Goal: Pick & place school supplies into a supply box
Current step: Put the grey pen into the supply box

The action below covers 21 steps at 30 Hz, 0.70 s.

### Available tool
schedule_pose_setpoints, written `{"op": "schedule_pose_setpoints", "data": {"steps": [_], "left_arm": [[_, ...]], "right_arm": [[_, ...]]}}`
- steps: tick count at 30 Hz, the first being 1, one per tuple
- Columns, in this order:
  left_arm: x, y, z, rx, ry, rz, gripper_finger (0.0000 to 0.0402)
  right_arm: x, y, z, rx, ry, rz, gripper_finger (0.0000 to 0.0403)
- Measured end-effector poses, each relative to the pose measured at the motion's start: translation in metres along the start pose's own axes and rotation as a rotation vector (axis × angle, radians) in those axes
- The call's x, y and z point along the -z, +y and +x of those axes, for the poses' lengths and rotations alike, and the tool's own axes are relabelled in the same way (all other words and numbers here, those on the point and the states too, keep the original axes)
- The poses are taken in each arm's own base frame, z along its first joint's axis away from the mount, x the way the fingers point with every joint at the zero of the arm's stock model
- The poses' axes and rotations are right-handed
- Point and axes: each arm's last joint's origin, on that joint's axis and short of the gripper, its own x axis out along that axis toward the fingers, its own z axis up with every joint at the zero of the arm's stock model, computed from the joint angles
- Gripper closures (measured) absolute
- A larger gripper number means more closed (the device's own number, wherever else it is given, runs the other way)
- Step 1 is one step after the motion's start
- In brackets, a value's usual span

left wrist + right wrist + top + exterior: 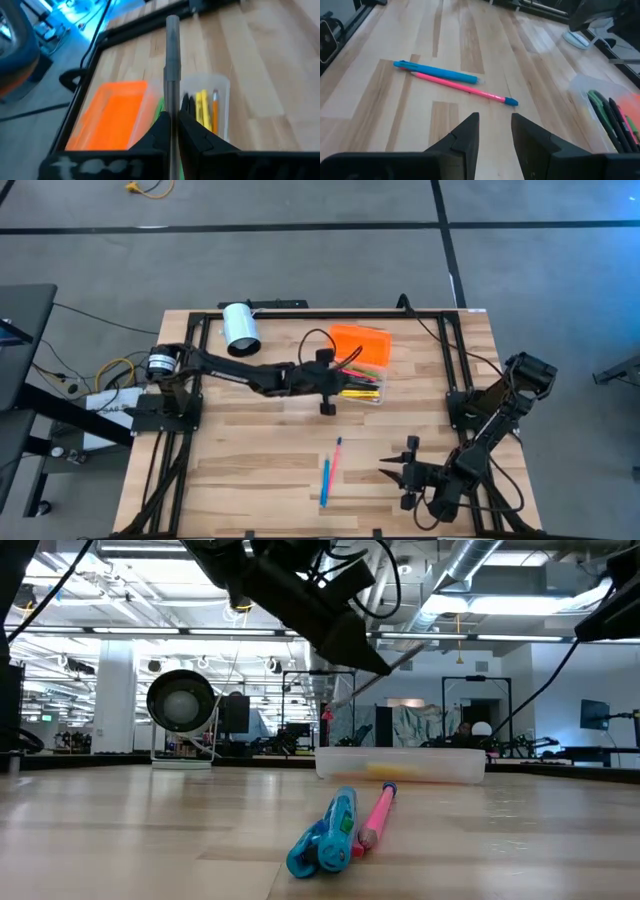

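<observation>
High view, two pens on table: blue pen [325,479], pink pencil [335,457]

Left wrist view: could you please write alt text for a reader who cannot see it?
The left pincer is shut on a grey pen, holding it above the supply box, a clear case with yellow pencils inside. Its orange lid lies open beside it on the wooden table.
</observation>
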Motion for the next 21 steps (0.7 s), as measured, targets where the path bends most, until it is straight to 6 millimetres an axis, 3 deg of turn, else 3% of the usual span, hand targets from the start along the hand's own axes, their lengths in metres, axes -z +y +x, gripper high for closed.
{"op": "schedule_pose_setpoints", "data": {"steps": [15, 21], "left_arm": [[0.005, 0.014, 0.004, 0.078, -0.029, -0.081, 0.0401], [0.024, 0.015, 0.026, 0.094, -0.01, -0.13, 0.04]], "right_arm": [[-0.004, -0.01, 0.015, 0.056, 0.022, -0.047, 0.0295], [-0.009, -0.019, 0.027, 0.093, 0.031, -0.065, 0.0295]]}}
